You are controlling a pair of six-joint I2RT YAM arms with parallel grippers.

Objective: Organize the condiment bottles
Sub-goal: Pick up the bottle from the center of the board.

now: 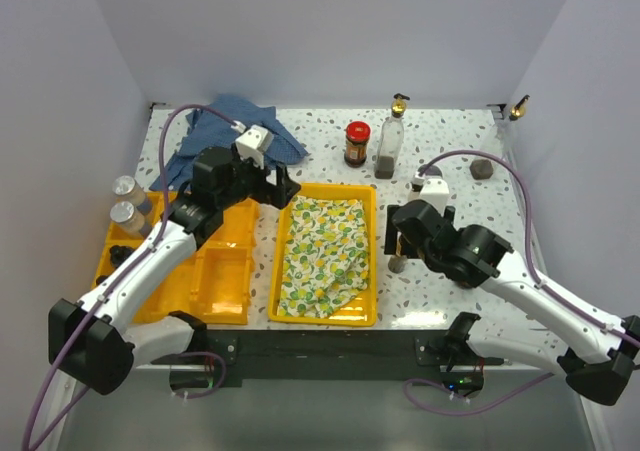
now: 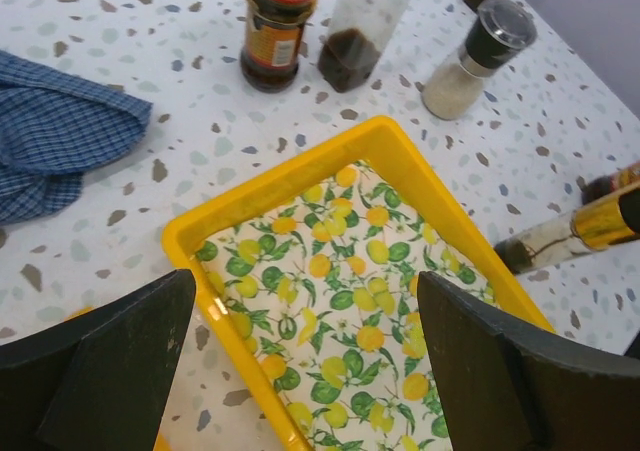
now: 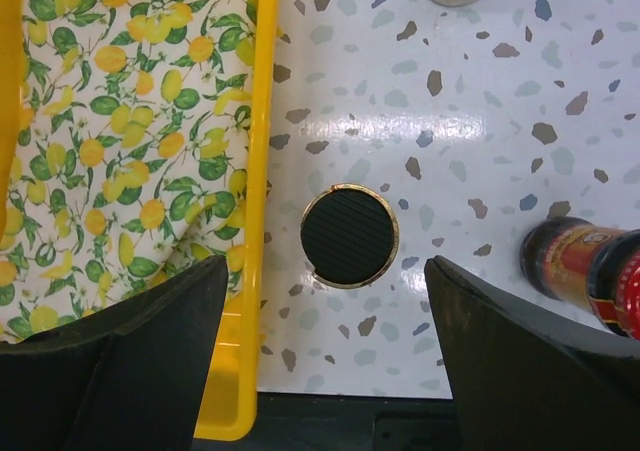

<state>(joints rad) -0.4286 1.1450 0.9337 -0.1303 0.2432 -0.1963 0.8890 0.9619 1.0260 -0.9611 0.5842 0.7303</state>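
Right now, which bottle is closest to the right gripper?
The upright black-capped, gold-rimmed bottle beside the lemon-lined tray: it alone stands between the right gripper's open fingers; the red-lidded jar stands outside them.

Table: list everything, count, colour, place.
compartment tray: one, yellow, left
flat tray: one, yellow, centre
lemon cloth: one, yellow, in flat tray
blue cloth: one, back left
shakers: two, grey, far left
jar: one, red lid, back centre
pourer bottle: one, clear, right of jar
grinder: one, black top, further right
second pourer bottle: one, clear, back right corner
capped bottle: one, black cap, near right
labelled bottle: one, dark, beside it
left jaws: open, black, at flat tray
right jaws: open, black, around capped bottle
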